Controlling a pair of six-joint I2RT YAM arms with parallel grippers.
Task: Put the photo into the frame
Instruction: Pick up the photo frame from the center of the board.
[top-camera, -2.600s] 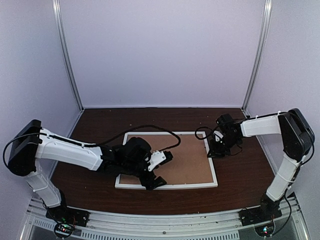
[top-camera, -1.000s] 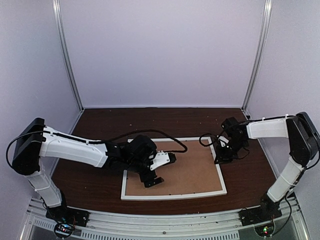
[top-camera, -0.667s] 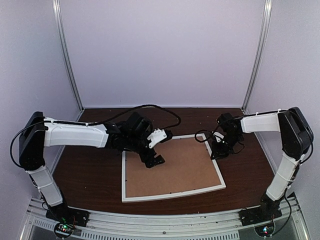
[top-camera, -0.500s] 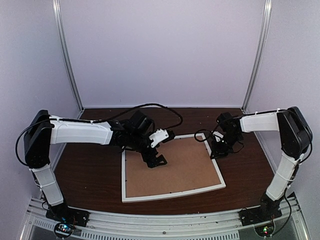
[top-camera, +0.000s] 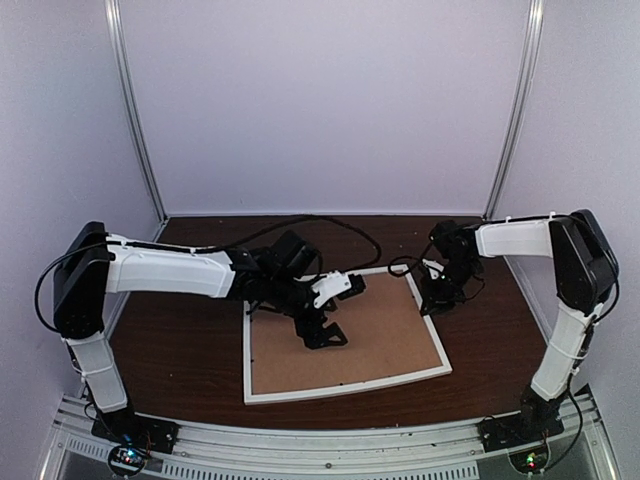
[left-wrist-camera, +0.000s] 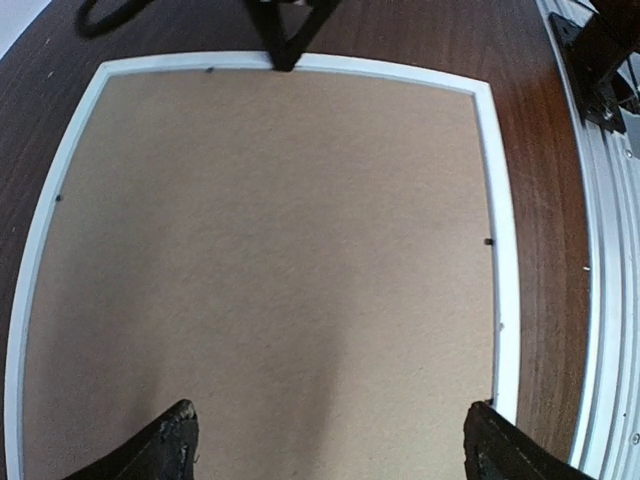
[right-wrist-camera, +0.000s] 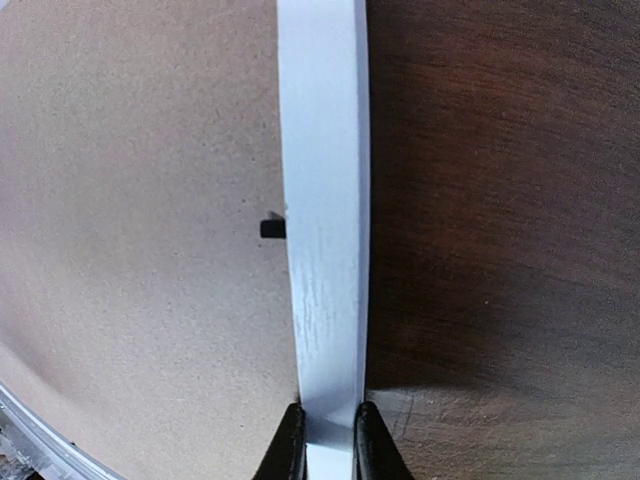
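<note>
The white frame lies back-up on the dark table, its brown backing board facing up. The photo is out of view. My left gripper hovers open over the board's left-middle; in the left wrist view its black fingertips stand wide apart above the board, holding nothing. My right gripper is shut on the frame's right rail near the far corner. The right wrist view shows the fingers pinching the white rail from both sides, with a small black tab beside it.
Black cables loop over the table behind the frame. The enclosure's metal rail runs along the near edge. Pale walls and upright posts close in the back and sides.
The left gripper has swung from the frame's near-left part to its far side, then out over the board's middle. The frame has shifted and turned slightly, the right gripper staying on its right rail.
</note>
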